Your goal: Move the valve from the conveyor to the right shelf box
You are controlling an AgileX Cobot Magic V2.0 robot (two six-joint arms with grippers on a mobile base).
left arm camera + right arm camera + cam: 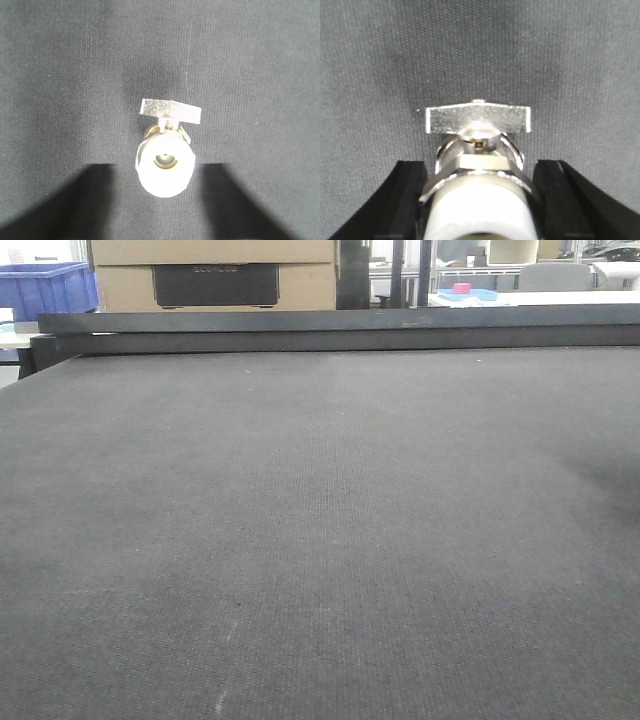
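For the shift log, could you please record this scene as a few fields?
conveyor: dark grey woven belt, black rail
valve: silver, white end cap, flat handle
left pincer: open, valve on belt between fingers, untouched
right pincer: closely flanks valve; contact unclear
background: blue bin, cardboard box

The conveyor (320, 540) is a matt, dark grey belt with a fine woven, cloth-like texture. Its rail (340, 330) is dull black. The valve (479, 162) is bright silvery metal with a flat handle (477, 120) that has a faintly grainy sheen, and its near end is capped in smooth white plastic. The right gripper (480, 172) has matt black jaws. Behind stand a plain brown cardboard box (215, 275) and a blue plastic crate (45, 290).
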